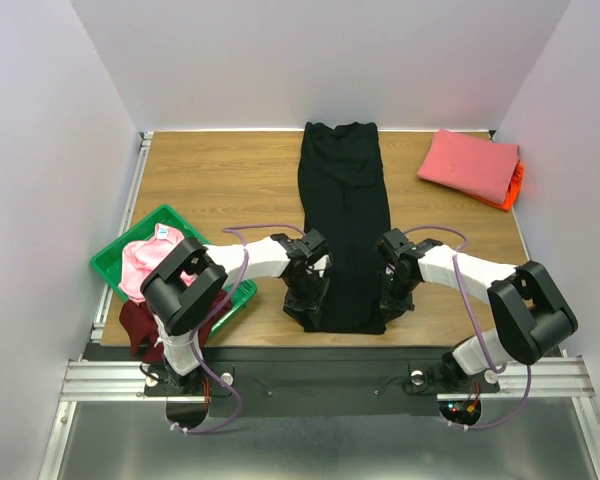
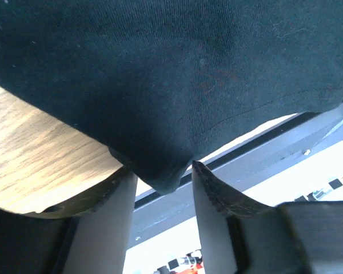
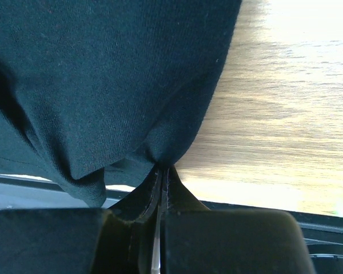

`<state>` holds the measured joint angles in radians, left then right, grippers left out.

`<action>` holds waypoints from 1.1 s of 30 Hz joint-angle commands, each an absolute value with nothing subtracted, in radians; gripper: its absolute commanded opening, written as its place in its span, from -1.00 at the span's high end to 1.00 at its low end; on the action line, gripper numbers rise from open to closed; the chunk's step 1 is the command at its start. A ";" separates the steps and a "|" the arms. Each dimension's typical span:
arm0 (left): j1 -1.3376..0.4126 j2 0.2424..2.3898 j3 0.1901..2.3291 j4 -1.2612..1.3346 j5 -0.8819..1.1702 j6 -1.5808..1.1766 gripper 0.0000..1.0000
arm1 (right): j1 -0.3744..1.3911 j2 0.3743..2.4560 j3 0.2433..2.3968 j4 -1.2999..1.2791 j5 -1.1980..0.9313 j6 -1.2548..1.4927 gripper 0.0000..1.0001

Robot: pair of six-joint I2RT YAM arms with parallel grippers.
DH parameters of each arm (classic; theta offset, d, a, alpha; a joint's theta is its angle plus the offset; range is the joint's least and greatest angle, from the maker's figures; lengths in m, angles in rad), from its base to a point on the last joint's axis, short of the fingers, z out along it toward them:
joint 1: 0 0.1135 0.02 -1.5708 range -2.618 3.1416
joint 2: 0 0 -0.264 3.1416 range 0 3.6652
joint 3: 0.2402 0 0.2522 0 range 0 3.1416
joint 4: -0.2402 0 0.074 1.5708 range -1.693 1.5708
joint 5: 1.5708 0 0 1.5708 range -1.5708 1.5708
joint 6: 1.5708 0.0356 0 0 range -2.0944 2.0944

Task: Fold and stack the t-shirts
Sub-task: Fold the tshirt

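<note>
The large black t-shirt [image 1: 342,215] lies as a long narrow strip down the middle of the table, collar at the far end. My left gripper [image 1: 306,303] is at its near left corner. In the left wrist view the gripper [image 2: 162,171] is open, with a corner of the black cloth [image 2: 171,85] hanging between the fingertips. My right gripper [image 1: 392,300] is at the near right corner. In the right wrist view it [image 3: 163,166] is shut on a pinch of the black cloth [image 3: 103,85]. A folded coral-pink tee [image 1: 468,163] lies on an orange one [image 1: 518,184] at the back right.
A green tray [image 1: 115,260] stands at the near left and holds a light pink tee [image 1: 140,268]. A dark maroon tee [image 1: 140,325] hangs over its near edge. White walls close the table on three sides. A metal rail [image 1: 330,375] runs along the near edge.
</note>
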<state>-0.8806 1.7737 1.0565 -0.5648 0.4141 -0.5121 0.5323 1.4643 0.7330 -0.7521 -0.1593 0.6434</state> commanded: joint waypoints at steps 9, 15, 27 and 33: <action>-0.920 1.792 1.084 -0.587 0.353 -0.522 1.00 | 0.546 1.456 0.690 -0.729 -0.150 0.632 0.99; -0.916 1.759 1.166 -0.670 0.298 -0.463 1.00 | 0.546 1.384 0.762 -0.785 -0.181 0.669 0.99; -0.799 1.741 1.339 -0.744 0.276 -0.405 1.00 | 0.546 1.403 0.933 -0.824 -0.066 0.690 0.99; -0.720 1.779 1.387 -0.733 0.275 -0.382 1.00 | 0.542 1.480 1.023 -0.824 0.046 0.675 0.99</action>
